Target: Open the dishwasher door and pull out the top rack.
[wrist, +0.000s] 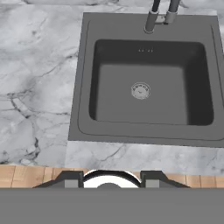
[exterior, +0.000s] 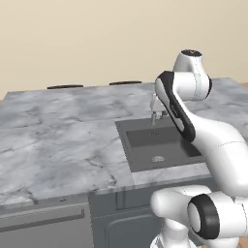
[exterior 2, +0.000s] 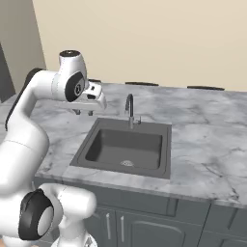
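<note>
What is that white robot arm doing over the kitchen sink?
Right now it is holding nothing. The arm's gripper hangs above the marble counter, over the dark sink with its faucet. The dishwasher door, the dark panel with the long bar handle down at the lower left, is closed and untouched. The jaws stand open.
</note>
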Robot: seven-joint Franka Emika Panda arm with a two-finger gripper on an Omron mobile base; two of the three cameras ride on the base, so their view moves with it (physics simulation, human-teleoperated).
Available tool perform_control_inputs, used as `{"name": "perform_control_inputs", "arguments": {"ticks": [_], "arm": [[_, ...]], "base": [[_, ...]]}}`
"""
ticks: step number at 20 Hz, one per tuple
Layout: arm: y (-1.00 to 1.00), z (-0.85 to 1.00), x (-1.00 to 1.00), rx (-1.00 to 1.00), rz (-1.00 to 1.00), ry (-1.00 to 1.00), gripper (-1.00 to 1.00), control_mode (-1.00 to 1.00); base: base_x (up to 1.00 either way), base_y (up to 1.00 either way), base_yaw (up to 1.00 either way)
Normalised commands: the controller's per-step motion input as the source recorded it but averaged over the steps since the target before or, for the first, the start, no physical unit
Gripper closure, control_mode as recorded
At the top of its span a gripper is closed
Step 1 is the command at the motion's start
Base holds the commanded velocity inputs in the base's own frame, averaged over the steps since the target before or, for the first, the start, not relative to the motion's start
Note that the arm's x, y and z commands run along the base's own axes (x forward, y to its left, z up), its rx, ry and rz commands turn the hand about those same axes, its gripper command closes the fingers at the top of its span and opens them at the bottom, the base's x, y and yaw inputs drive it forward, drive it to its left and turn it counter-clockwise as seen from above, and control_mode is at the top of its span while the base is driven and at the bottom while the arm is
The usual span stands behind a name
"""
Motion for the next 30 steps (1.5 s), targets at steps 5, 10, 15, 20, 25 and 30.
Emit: {"name": "perform_control_inputs", "arguments": {"ticks": [5,10,15,20,25,30], "arm": [[0.12,-0.06,-0.02,-0.01,0.0,0.03,-1.0,1.0],[0.0,0.0,0.0,0.0,0.0,0.0,-1.0,1.0],[0.0,0.0,0.0,0.0,0.0,0.0,-1.0,1.0],[0.0,0.0,0.0,0.0,0.0,0.0,-1.0,1.0],[0.0,0.0,0.0,0.0,0.0,0.0,-1.0,1.0],[0.0,0.0,0.0,0.0,0.0,0.0,-1.0,1.0]], "base": [[-0.04,0.02,0.0],[-0.45,0.08,0.23],[-0.31,0.03,0.48],[0.01,0.0,0.48],[0.14,0.0,0.49],[0.03,0.06,0.43]]}}
